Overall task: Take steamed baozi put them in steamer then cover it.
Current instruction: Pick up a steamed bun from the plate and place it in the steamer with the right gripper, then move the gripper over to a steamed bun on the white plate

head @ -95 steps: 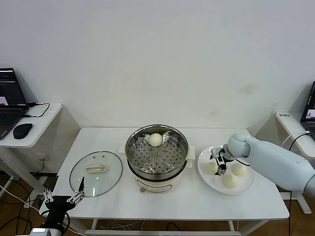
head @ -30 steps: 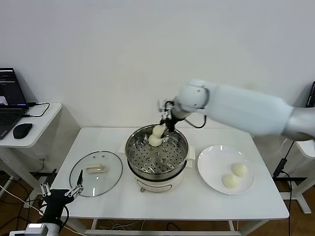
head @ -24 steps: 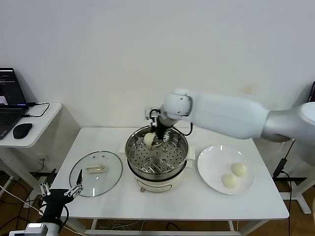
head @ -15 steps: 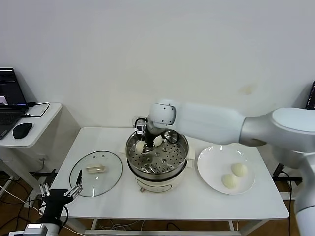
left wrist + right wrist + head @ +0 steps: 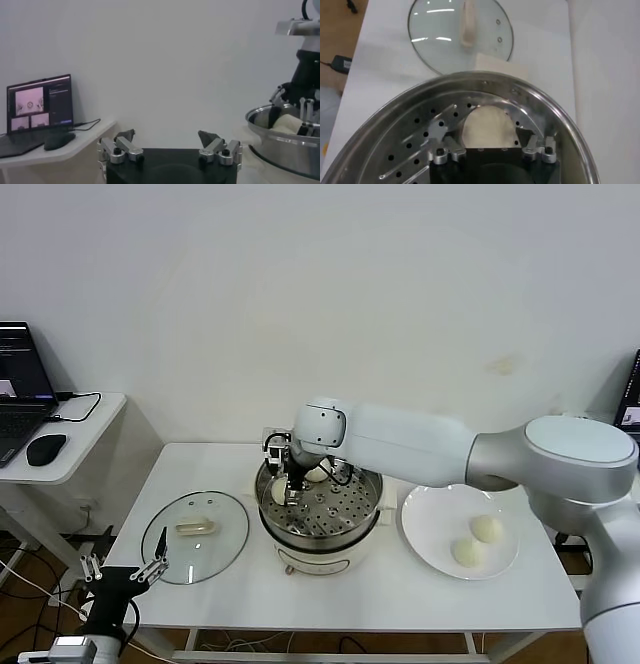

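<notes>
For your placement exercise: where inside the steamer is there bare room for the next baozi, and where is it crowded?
The steamer tray is bare across its front and right. The back-left is crowded: the right pincer is open around a baozi there, beside another baozi at the back.

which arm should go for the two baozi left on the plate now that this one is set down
Right. The right gripper is already in the steamer open around a baozi, and the white plate with two baozi is on its side. The left gripper hangs open below the table edge beside the cover.

No legible text, label, brand or number on anything in view.
</notes>
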Tool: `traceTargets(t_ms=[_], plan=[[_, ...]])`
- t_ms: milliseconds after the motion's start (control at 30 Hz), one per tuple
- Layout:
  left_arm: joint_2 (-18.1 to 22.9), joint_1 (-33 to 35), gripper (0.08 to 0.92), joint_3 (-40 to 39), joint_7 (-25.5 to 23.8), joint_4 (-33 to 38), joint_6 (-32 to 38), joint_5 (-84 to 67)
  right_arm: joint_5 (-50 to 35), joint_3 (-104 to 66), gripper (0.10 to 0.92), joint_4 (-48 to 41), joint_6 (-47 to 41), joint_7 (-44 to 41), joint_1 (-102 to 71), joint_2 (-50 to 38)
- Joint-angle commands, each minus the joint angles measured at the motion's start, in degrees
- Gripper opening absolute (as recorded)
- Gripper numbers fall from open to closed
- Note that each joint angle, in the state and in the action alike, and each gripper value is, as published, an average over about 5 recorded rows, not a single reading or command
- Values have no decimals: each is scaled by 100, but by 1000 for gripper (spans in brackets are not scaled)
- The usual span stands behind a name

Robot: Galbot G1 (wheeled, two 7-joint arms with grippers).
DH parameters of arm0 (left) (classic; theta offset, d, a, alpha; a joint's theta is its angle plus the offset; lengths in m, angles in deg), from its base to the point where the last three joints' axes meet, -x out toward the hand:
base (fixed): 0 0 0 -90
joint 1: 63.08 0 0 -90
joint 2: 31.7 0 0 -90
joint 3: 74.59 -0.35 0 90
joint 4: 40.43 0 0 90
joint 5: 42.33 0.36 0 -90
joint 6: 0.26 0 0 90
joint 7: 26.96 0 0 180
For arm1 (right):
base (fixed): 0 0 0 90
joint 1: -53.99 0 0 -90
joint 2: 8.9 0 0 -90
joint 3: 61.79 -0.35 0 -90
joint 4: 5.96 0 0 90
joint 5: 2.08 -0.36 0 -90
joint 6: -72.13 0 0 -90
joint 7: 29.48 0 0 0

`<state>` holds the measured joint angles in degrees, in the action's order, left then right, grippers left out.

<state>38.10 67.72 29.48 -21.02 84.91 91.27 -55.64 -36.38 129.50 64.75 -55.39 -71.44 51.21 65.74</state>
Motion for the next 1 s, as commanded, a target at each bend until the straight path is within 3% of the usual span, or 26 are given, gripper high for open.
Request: traceTargets(t_ms=[33, 433, 633, 1000], plan=[[-9, 0, 823, 5, -1, 1, -8, -6, 204, -23, 822, 507, 141, -640, 657, -698], [-4, 45, 823, -96, -11, 46, -29, 27, 1904, 124, 823, 2014, 1815, -2339, 1165, -3566], [-3, 88, 823, -100, -11, 93, -34, 33, 2765, -39, 823, 2427, 2211, -2424, 583, -4804], [16, 147, 823, -173, -3, 61, -44, 138, 3972, -1643, 823, 2533, 2308, -1961, -1981, -5760]])
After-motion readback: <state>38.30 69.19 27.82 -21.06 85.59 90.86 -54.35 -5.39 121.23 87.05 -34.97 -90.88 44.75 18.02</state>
